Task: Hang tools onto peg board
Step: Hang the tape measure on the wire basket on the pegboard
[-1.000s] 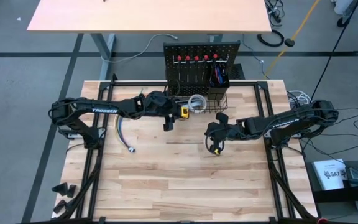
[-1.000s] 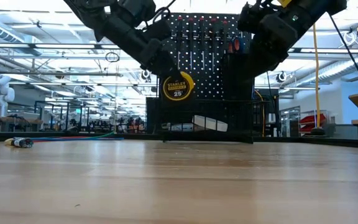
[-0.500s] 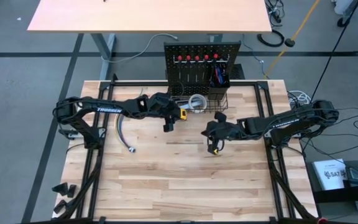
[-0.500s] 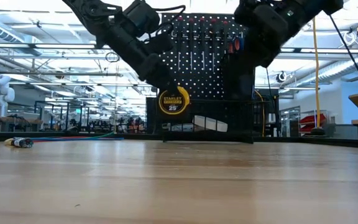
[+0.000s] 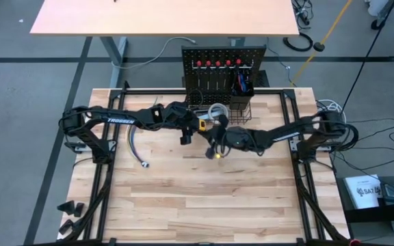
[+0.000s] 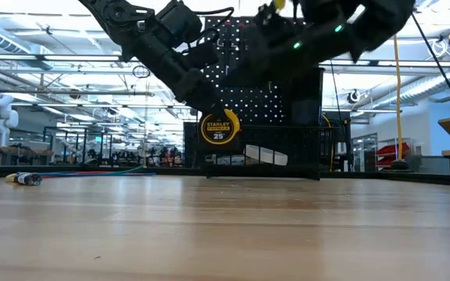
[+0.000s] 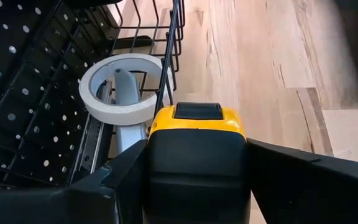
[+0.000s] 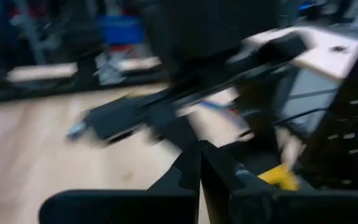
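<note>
Light wooden tabletop (image 5: 197,184) of butcher-block planks, carried on a black frame. At its far edge, centre, stands the peg board (image 5: 222,65), an upright black perforated panel; a black wire basket (image 5: 217,116) at its base rests on the wood. On the left part of the top lies a bundle of coloured wires (image 5: 134,147), its end pointing toward the near side; in the low view it appears at far left (image 6: 23,179). The near half of the tabletop carries only a few small black pieces at its left edge.
</note>
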